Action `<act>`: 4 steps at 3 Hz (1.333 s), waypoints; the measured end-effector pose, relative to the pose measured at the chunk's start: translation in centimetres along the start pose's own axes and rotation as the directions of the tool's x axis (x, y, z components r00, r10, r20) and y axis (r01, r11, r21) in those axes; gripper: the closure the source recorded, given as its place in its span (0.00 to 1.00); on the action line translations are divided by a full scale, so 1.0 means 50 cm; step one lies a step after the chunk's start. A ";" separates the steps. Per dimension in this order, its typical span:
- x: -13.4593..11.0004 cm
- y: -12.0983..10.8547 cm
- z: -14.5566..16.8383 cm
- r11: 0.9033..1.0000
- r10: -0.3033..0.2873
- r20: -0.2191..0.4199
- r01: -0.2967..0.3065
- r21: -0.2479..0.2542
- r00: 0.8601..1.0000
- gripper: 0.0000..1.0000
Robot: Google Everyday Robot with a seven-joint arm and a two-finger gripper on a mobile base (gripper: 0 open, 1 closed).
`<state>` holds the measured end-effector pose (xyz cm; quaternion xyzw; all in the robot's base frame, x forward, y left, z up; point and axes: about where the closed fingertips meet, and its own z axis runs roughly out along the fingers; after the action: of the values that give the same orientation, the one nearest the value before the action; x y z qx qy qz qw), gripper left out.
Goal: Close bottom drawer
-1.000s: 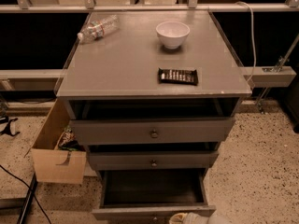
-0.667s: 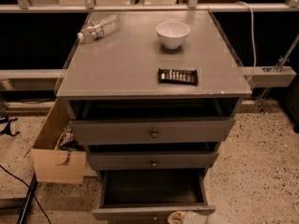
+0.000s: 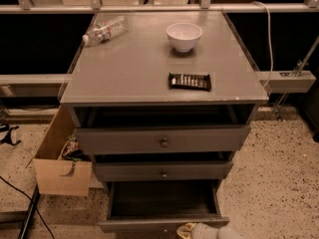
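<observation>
Pushing squarely on the bottom drawer [image 3: 162, 206] front should shut it; gripper [image 3: 202, 231] sits just before it, grip unclear

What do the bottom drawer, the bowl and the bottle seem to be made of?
Bottom drawer: probably painted wood, matt dark grey, flat boards. Bowl: likely glazed ceramic, white and smooth, possibly plastic. Bottle: clear plastic, transparent with a label. The pincer, pale, sits at the lower edge before the drawer front.
</observation>
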<state>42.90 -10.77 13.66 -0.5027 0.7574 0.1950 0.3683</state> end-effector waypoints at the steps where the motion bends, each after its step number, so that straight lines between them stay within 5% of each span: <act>1: 0.005 -0.012 0.019 1.000 -0.002 0.008 0.002 0.007 1.000 1.00; 4: -0.037 -0.088 0.127 0.998 -0.070 0.007 0.070 0.009 0.998 1.00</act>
<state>49.58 -7.26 11.26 -0.5267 0.7387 0.1808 0.3799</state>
